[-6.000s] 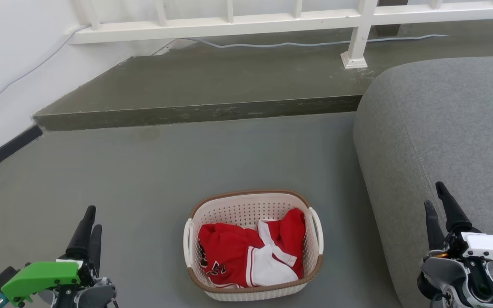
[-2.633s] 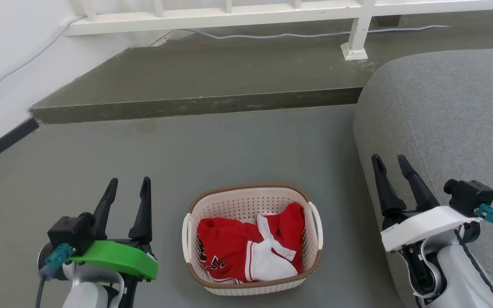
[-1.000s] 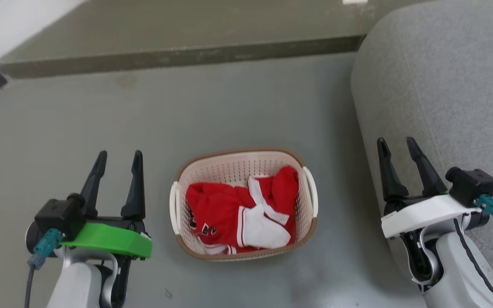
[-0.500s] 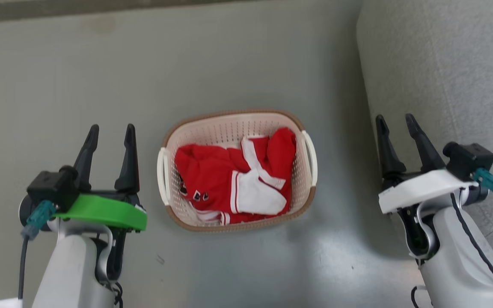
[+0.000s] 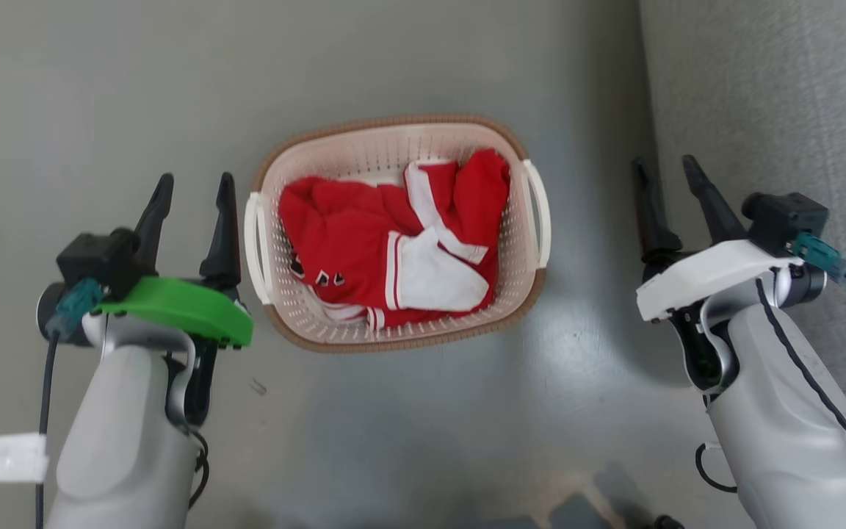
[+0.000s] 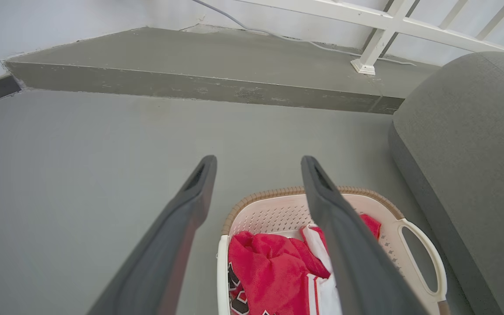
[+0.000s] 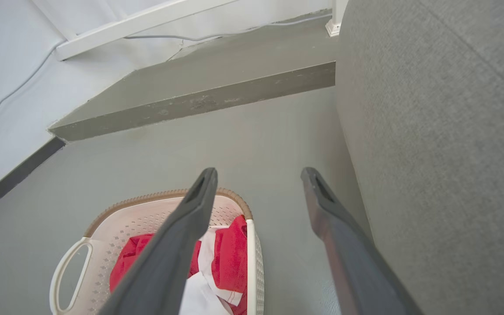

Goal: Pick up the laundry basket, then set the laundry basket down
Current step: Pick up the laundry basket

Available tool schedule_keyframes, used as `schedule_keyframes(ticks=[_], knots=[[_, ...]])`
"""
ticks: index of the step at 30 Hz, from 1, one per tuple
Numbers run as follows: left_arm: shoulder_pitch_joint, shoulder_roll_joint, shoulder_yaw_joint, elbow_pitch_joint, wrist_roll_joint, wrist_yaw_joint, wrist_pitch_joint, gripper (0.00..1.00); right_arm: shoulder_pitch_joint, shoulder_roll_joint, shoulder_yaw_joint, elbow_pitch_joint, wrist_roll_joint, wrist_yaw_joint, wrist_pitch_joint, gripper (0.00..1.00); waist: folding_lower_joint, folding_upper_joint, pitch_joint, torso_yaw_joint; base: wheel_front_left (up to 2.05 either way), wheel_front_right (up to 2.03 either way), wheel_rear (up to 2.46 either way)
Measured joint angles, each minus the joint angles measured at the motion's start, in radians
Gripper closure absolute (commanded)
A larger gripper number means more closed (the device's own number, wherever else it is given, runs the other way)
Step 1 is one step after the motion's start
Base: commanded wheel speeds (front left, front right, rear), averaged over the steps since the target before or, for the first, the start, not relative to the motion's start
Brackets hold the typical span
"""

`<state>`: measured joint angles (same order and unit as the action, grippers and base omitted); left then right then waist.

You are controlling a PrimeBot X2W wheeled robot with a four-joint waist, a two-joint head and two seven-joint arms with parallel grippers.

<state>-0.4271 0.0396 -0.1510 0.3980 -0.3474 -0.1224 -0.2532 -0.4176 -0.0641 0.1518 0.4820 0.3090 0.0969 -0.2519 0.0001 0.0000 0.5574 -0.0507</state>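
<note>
laundry basket (image 5: 364, 153) sits upright on the floor (image 5: 100, 88) just beside the grey sofa (image 5: 775, 95), not lifted yet. Cream perforated plastic, brown woven-look rim band, white loop handles (sofa-side handle (image 5: 540, 202), far-side handle (image 5: 254, 228)). red-and-white garment (image 5: 386, 235) bunched inside. Looks light and fairly stiff, though the thin walls may flex. I'd take both handles evenly so it doesn't tip. The right gripper (image 5: 664, 167) hangs between basket and sofa, fingers spread, empty. The left gripper (image 5: 195, 184) is on the side away from the sofa, just beside that handle, fingers apart, empty.
</note>
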Motion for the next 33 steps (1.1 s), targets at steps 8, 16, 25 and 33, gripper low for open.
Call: schedule_keyframes(ticks=[8,16,25,33], knots=[[-0.096,0.0,-0.021,0.132,-0.005,-0.001,0.0,0.0,-0.088,-0.001,0.02,0.119,-0.01,0.007,0.0,0.0,0.0,0.0,0.093,0.007,0.0,0.0,0.0],[-0.198,0.007,-0.038,0.233,-0.019,-0.001,0.025,0.0,-0.206,0.0,0.062,0.209,-0.011,0.014,0.006,0.0,0.0001,0.0,0.183,0.016,0.0,0.0,0.0],[-0.315,0.007,-0.079,0.32,-0.031,-0.002,0.065,0.0,-0.33,0.0,0.093,0.308,-0.012,0.017,0.033,0.0,0.0001,0.0,0.289,0.021,0.0,0.0,0.0],[-0.386,0.005,-0.11,0.414,-0.065,-0.002,0.086,0.0,-0.409,0.0,0.128,0.395,0.009,0.02,0.05,0.0,0.0,0.0,0.38,0.028,0.0,0.0,0.0]])
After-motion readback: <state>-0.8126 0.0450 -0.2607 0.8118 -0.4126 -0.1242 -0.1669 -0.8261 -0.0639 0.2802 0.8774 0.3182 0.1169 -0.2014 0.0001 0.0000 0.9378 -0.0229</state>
